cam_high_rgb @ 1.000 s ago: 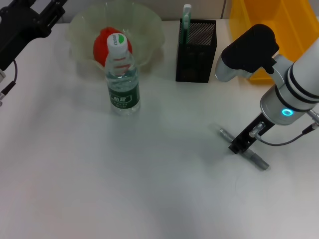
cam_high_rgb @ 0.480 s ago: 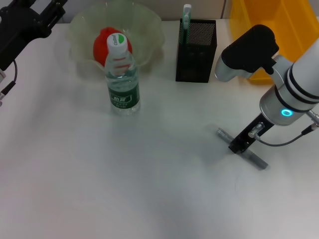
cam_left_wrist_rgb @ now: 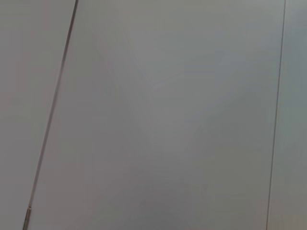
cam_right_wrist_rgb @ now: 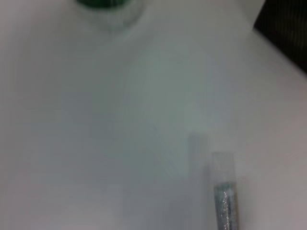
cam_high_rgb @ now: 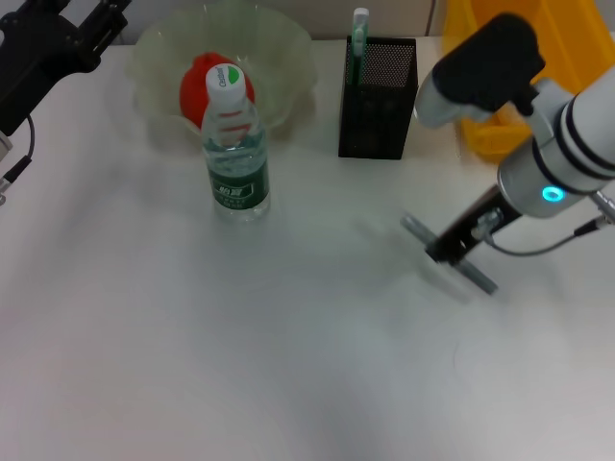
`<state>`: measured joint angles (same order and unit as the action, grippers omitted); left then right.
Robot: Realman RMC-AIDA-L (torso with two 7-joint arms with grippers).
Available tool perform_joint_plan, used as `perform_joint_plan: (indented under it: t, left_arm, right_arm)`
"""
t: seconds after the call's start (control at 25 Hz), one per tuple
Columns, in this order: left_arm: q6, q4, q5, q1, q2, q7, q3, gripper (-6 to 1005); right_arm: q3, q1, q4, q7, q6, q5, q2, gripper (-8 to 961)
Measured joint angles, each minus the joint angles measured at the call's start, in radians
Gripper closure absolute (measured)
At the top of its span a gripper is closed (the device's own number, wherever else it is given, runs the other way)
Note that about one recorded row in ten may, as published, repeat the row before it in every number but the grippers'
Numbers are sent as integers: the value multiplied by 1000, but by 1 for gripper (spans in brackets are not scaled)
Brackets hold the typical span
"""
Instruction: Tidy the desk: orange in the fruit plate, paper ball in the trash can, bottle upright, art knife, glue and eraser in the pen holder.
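Right claw [cam_high_rgb: 448, 252] clenched on knife [cam_high_rgb: 450, 255], above surface, near holder [cam_high_rgb: 378, 97]. Advice: tip knife vertical before lowering into holder (glue [cam_high_rgb: 358, 31] already inside). Left claw [cam_high_rgb: 58, 38] parked, state unclear.

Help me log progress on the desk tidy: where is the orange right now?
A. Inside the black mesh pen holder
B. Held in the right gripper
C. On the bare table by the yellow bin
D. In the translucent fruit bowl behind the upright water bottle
D: the head view shows the round orange sitting in the translucent fruit bowl, directly behind the upright clear plastic water bottle.
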<state>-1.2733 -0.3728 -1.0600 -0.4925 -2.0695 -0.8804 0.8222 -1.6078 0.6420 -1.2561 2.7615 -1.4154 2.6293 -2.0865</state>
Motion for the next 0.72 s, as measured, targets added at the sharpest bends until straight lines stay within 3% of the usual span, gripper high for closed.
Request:
perform_joint_plan:
  t: [0.2,0.4,0.44,0.48,0.6,0.64,0.68,0.72]
  left_arm:
    - [0,0,0,0,0,0,0,371]
    - [0,0,1,-1,0,0,0,371]
    - [0,0,2,-1,0,0,0,371]
    - [0,0,6,0,0,0,0,371]
    - [0,0,10,1,0,0,-1,371]
    - [0,0,11,1,0,0,-1,371]
    - [0,0,11,1,0,0,-2,371]
    - [1,0,11,1,0,0,-2,371]
  right_arm:
    - [69,-62,-76,-83,119,-104,3,809]
    - [158,-109,-27,-286,308,-355,2,811]
    - [195,-121,23,-428,380,-514,2,812]
    - [195,-121,23,-428,380,-514,2,812]
    - [261,-119,134,-693,435,-802,2,814]
    - [307,-104,231,-908,443,-1023,3,814]
    - [307,-104,231,-908,443,-1023,3,814]
    - [325,-93,292,-1020,445,-1134,3,814]
